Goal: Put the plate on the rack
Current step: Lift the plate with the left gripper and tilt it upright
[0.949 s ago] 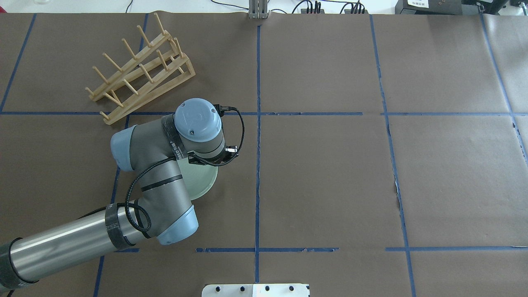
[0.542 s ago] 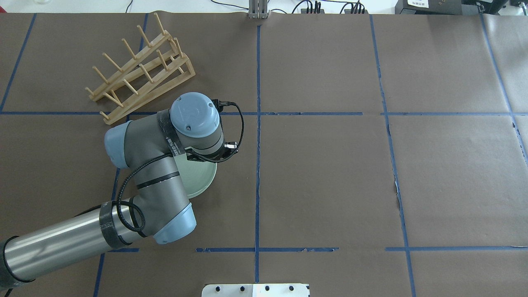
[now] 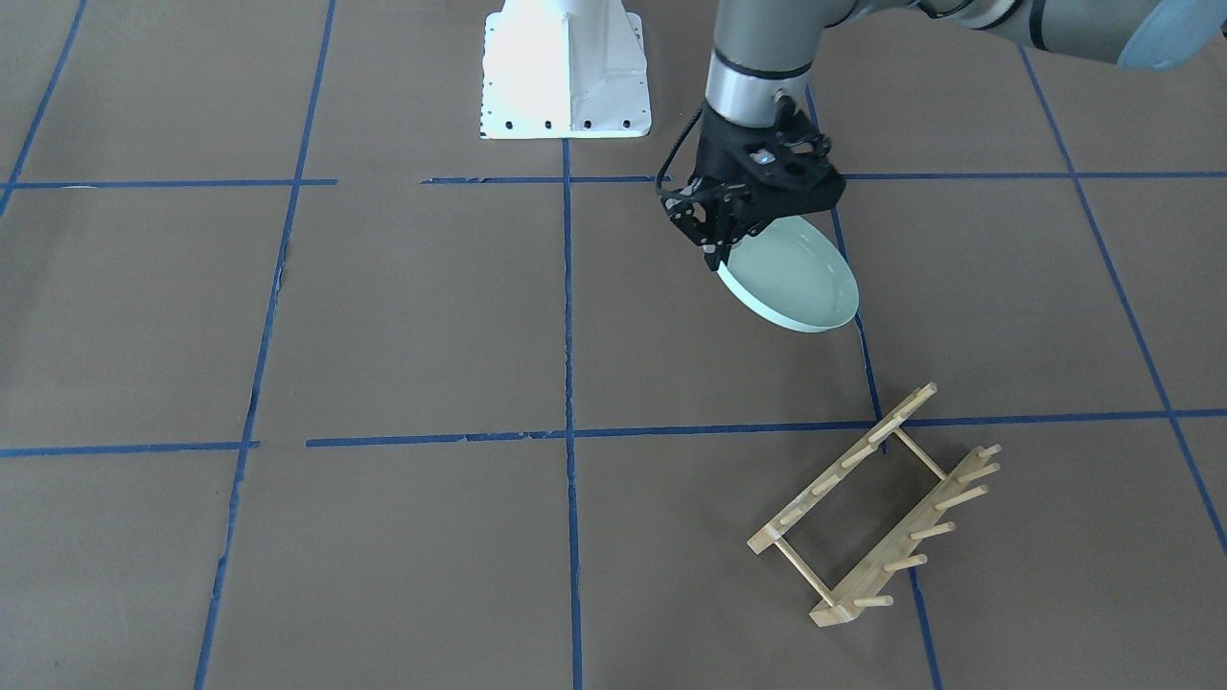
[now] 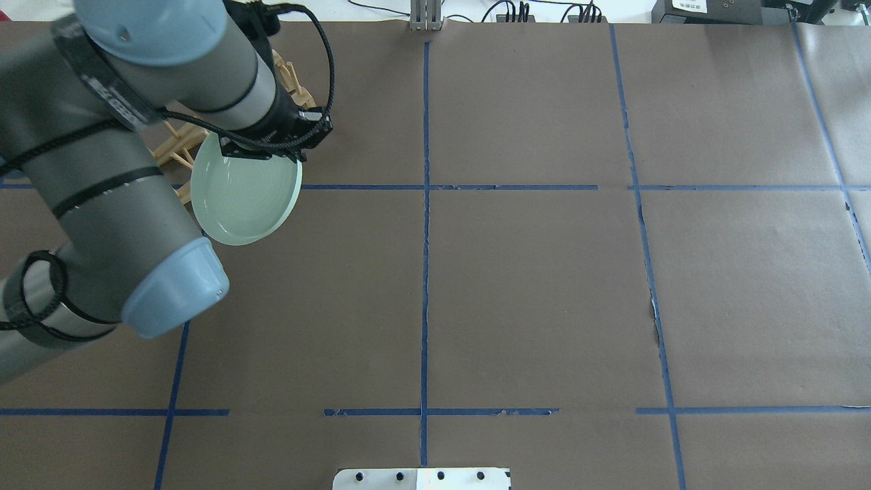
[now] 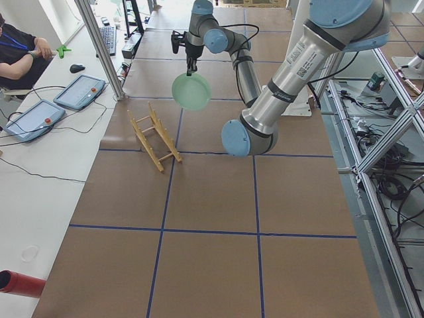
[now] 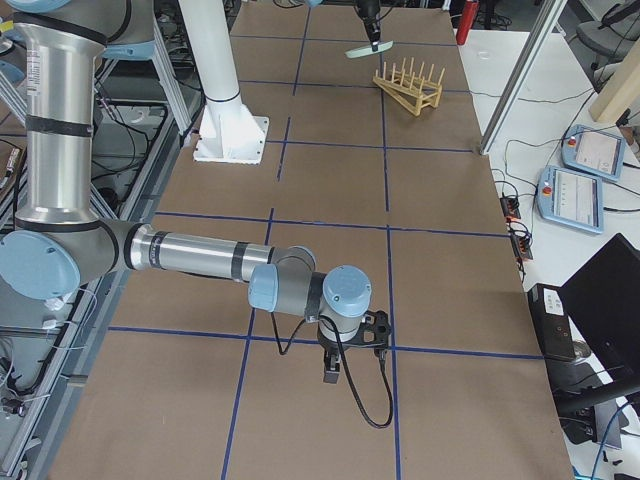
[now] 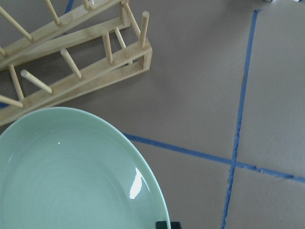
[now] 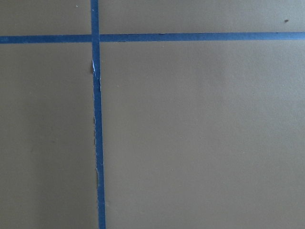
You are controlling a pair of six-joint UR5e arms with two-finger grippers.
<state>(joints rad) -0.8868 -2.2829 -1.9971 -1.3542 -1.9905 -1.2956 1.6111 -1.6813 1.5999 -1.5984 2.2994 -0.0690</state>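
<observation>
1. table (image 4: 544, 286): covered in brown paper and ruled into large squares by blue tape lines (image 4: 426, 204). the rack stands on it, and both of my arms reach over it.
2. my left arm (image 4: 116, 170): comes in from the left edge of the overhead view. the elbow is raised and the wrist points down over the far left part of the table.
3. my right arm (image 6: 190, 255): the near, large arm in the right side view. it is stretched low over the table, well apart from the plate and the rack. its wrist camera shows only paper and a tape crossing.
4. rack (image 3: 877, 508): light wood, two rails joined by thin dowels, each rail with a row of pegs. it stands on the table at a slant to the tape lines.
5. plate (image 4: 245, 201): round, pale mint green, with a raised rim and faint rings inside. it hangs in the air clear of the table, tilted, hollow side showing from above. it is near the rack, on my side of it, and apart from the pegs.
6. my left gripper (image 3: 717, 259): clamped on the plate's rim, with the plate hanging from it.
7. my right gripper (image 6: 331, 375): seen only in the right side view, pointing down close over the paper. i cannot tell whether its fingers are parted or closed.
</observation>
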